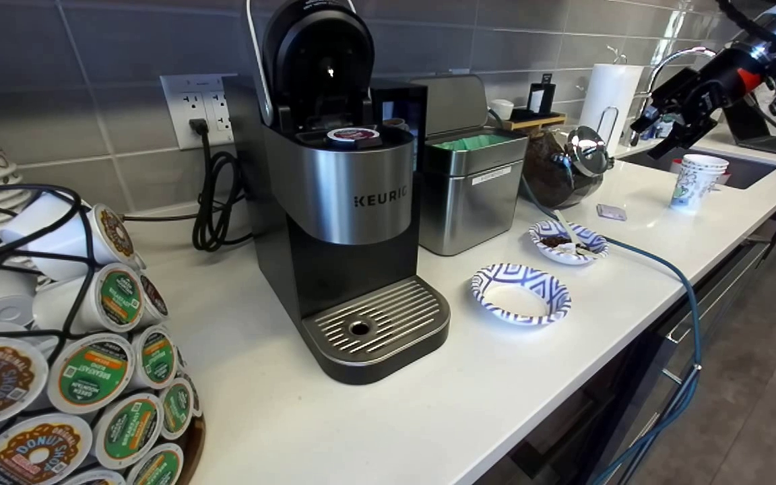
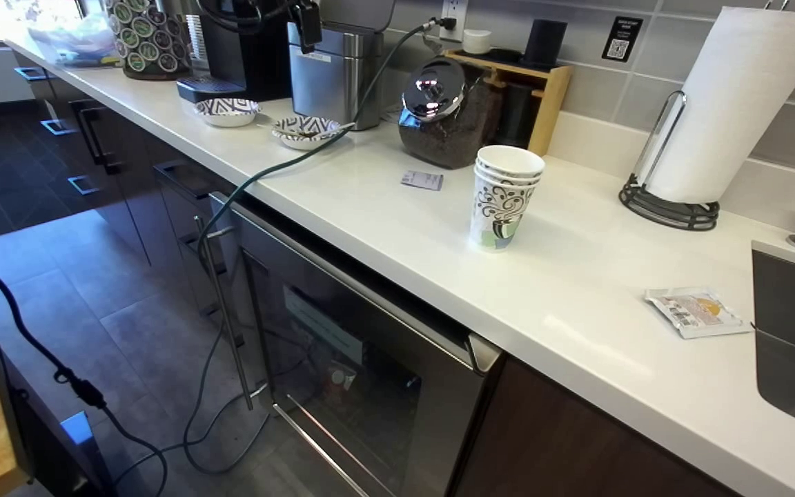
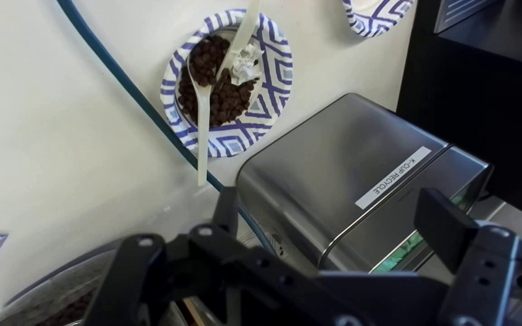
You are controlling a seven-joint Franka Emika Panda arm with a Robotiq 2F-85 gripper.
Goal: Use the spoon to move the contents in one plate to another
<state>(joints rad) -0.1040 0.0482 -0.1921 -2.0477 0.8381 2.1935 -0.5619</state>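
One blue-and-white patterned plate holds dark brown pieces and a crumpled white scrap; it shows in both exterior views. A pale spoon rests in it, its bowl filled with brown pieces and its handle over the rim. A second pale utensil lies across the same plate. The other plate looks empty; only its edge shows in the wrist view. My gripper is open and empty, above the counter, with the bin between its fingers in the wrist view. It also shows at upper right in an exterior view.
A steel bin and a coffee maker stand beside the plates. A blue-green cable passes close to the filled plate and under the spoon handle. A glass jar and stacked paper cups stand farther along the counter.
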